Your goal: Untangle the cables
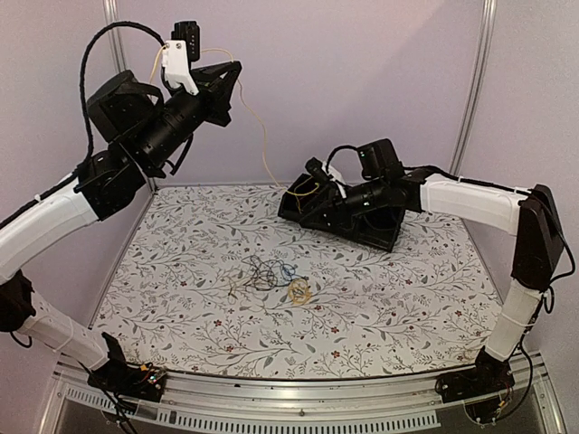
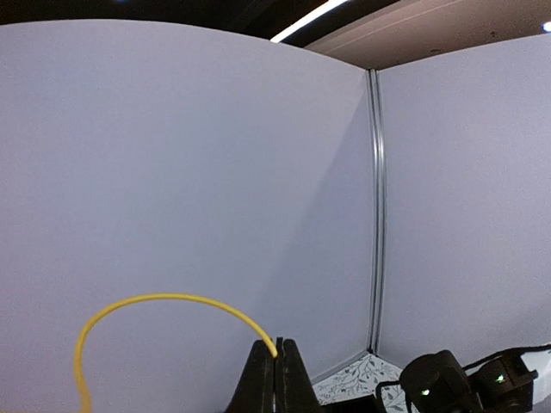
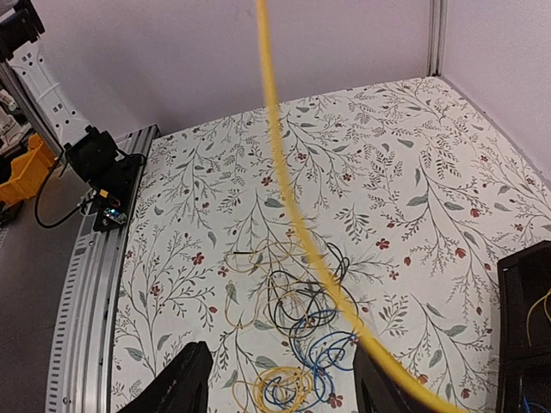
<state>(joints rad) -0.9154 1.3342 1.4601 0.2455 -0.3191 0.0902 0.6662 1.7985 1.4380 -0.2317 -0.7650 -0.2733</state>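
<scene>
My left gripper [image 1: 237,76] is raised high at the back left and shut on one yellow cable [image 1: 263,136], which hangs down toward the black tray [image 1: 380,233]. In the left wrist view the shut gripper [image 2: 277,351] pinches that cable [image 2: 155,299], which arcs off to the left. My right gripper [image 1: 315,177] hovers in front of the tray. In the right wrist view it [image 3: 280,391] is open and empty, and the yellow cable [image 3: 284,172] runs slantwise in front of it. A tangle of yellow, blue and black cables [image 1: 276,276] lies mid-table, also seen below the right wrist [image 3: 301,331].
The table has a floral cloth [image 1: 199,307]. The tray's corner shows at the right of the right wrist view [image 3: 523,318], with a yellow wire inside. Grey walls stand behind and beside the table. A metal rail [image 1: 298,398] runs along the near edge.
</scene>
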